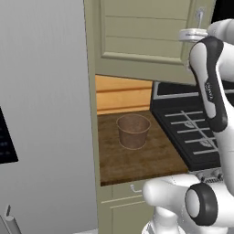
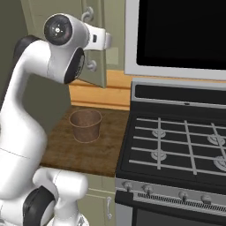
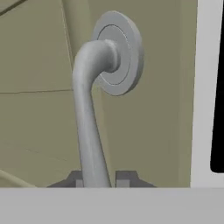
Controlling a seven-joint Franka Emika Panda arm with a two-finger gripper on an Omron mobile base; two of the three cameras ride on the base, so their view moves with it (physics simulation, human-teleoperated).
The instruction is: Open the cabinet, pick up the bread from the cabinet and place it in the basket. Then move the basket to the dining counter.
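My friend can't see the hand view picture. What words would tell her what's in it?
Two dark jaws are shut on a long curved silver handle. The handle runs up to a round mount on the olive-green cabinet door.

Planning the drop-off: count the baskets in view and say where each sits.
1. The basket stands upright on the short wood worktop, left of the stove, below the cabinet. Others may be hidden inside that cabinet.
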